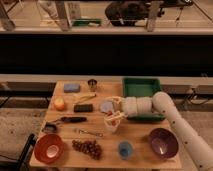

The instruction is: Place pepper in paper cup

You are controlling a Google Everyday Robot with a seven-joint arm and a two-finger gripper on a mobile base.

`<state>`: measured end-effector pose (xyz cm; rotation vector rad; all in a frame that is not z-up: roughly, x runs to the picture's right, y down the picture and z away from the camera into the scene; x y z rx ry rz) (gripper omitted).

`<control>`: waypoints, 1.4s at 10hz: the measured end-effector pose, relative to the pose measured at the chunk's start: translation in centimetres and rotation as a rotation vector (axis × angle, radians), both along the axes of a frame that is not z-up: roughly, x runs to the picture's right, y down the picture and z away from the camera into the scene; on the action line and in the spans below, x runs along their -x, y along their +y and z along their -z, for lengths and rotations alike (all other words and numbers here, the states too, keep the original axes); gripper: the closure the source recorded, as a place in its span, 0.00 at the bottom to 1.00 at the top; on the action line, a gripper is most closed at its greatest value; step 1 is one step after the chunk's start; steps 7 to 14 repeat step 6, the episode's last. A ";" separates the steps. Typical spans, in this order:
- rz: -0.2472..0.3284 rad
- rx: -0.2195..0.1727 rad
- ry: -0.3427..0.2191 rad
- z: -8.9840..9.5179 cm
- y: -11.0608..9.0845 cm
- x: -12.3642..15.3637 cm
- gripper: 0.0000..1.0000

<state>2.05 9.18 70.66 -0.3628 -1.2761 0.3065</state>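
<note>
The white paper cup [112,125] stands upright near the middle of the wooden table [137,156]. My gripper [116,114] reaches in from the right on the white arm and sits right over the cup's mouth. It is open over the small red-orange pepper [117,118], which hangs at the cup's rim, partly hidden by the fingers.
A green tray [141,88] lies behind the arm. A purple bowl [163,143], blue cup [125,149], grapes [87,147] and red bowl [48,148] line the front edge. An orange fruit [59,103], blue sponge [71,87], metal cup [92,84] and dark tools [83,107] sit to the left.
</note>
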 end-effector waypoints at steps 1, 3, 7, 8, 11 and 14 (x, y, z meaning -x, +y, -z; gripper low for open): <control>-0.004 -0.005 -0.001 0.1 -0.1 0.0 0.20; -0.017 -0.019 0.003 0.4 -0.3 -0.3 0.20; -0.062 -0.080 0.030 2.9 -2.1 -1.9 0.20; -0.062 -0.080 0.030 2.9 -2.1 -1.9 0.20; -0.062 -0.080 0.030 2.9 -2.1 -1.9 0.20; -0.062 -0.080 0.030 2.9 -2.1 -1.9 0.20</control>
